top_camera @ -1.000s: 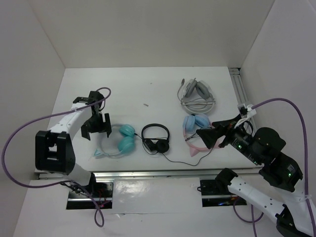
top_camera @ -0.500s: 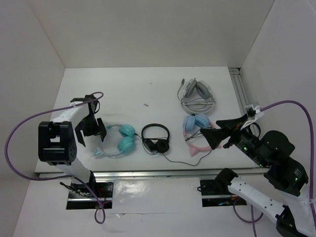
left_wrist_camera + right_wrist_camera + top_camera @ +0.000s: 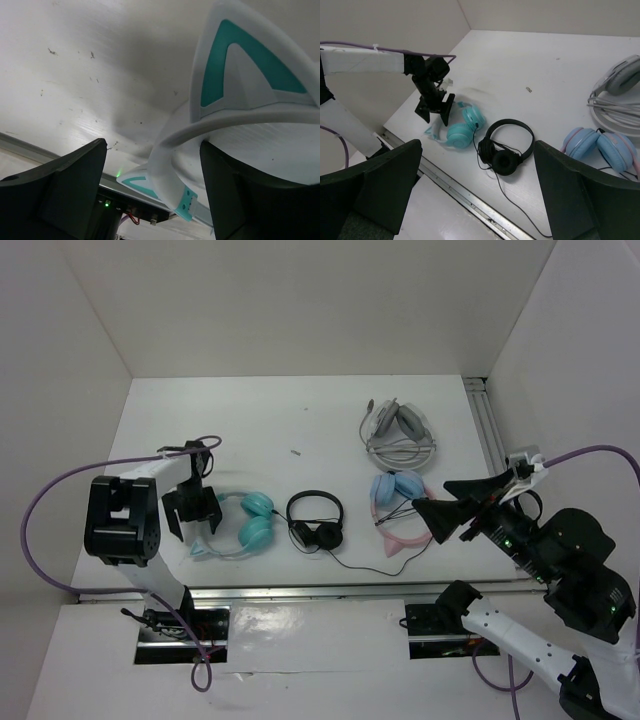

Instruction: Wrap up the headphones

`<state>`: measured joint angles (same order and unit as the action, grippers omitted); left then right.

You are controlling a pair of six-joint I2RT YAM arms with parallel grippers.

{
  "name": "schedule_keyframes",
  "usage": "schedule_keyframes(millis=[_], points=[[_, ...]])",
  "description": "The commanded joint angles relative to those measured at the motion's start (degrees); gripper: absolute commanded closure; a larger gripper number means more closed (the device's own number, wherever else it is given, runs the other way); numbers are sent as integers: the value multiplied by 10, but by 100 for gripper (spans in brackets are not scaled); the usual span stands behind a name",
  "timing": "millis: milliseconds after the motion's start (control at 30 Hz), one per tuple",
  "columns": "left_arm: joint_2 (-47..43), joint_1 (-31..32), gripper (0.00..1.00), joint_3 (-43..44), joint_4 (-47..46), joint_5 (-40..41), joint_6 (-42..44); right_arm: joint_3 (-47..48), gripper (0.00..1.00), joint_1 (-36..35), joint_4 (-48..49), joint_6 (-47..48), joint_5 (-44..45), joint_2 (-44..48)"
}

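Moved since prior frame: left gripper (image 3: 192, 512) has come down and toward near edge, from beside the teal pair to astride its band. Right gripper (image 3: 432, 495) has drifted slightly rightward.

Item 1, headphones (image 3: 247, 523): teal cups, white headband (image 3: 172, 160), cat ear (image 3: 240, 65). Lying flat on table (image 3: 300, 410), near-left area, cups toward centre, band arc toward left arm. Dark cable runs from cups toward black pair.

Item 2, left gripper: fingers (image 3: 60, 185) stand apart w/ headband between them. Contact w/ band can't be confirmed, so no grip claimed yet.

Item 3, right gripper: spread wide, nothing in it, hanging above table to the right of pink pair (image 3: 395, 505), well apart from teal pair.

Other stock: black pair (image 3: 316, 522) just right of teal pair, its cord trailing toward near edge. Grey-white pair (image 3: 400, 430) farther back.

Step in hand (judged): pinch band to lift or steady the set before winding cable.
- Close on plain band, not on cat ear, which looks likely to slip or twist.
- Keep band centred betw. fingers, then close slowly.
- Lift w/o dragging into black pair.
- Check cable before right arm reaches across.

Containers: none seen. All pairs lie direct on tabletop.
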<state>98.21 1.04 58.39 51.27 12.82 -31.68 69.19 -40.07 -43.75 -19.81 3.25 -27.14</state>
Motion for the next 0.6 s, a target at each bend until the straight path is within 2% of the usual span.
schedule_keyframes(millis=[0,67,267,400,467,567], points=[[10,4,12,-11,-20,6,-6,33,0,3,8,10,5,-3],[10,4,15,-11,-28,6,-6,38,0,3,8,10,5,-8],[21,4,38,-21,-47,-4,5,38,0,3,13,10,5,-8],[26,-2,38,-21,-53,-16,10,44,0,3,13,10,0,-14],[31,-2,41,-21,-53,-22,15,50,0,3,13,5,0,-14],[46,-14,39,-21,-59,-35,22,57,0,3,13,5,0,-14]])
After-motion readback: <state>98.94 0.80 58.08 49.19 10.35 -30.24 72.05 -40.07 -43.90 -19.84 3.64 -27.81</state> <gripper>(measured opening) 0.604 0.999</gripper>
